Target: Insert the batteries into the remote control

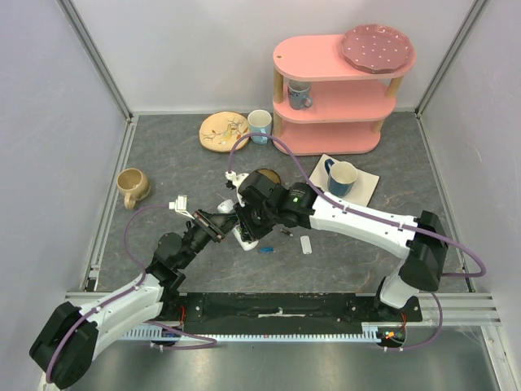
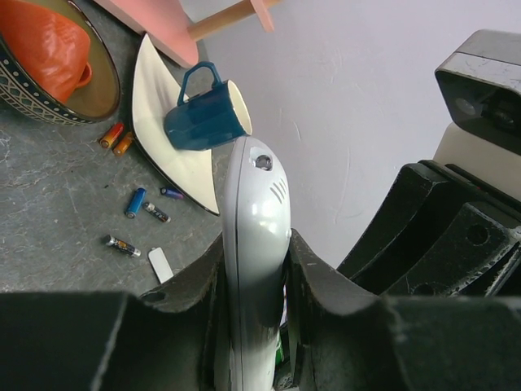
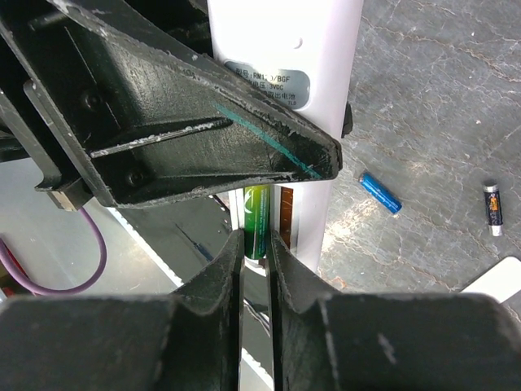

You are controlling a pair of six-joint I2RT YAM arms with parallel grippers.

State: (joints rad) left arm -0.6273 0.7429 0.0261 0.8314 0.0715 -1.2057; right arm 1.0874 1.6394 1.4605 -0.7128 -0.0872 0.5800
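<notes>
My left gripper (image 2: 256, 277) is shut on the white remote control (image 2: 256, 220) and holds it lifted over the table, its open slot turned toward the right wrist camera. A green battery (image 3: 257, 220) lies in that slot beside the remote control's label (image 3: 285, 49). My right gripper (image 3: 257, 244) stands barely open, a finger close on each side of the battery's lower end. Loose batteries lie on the table: a blue one (image 3: 381, 193) and a dark one (image 3: 492, 209). In the top view both grippers (image 1: 236, 221) meet mid-table.
A white battery cover (image 1: 305, 243) lies by the loose batteries (image 1: 265, 249). Behind stand a blue mug (image 1: 342, 177) on a white plate, a bowl (image 2: 57, 57), a pink shelf (image 1: 334, 90), a pale mug (image 1: 260, 125), a plate (image 1: 223, 130) and a tan mug (image 1: 132, 186).
</notes>
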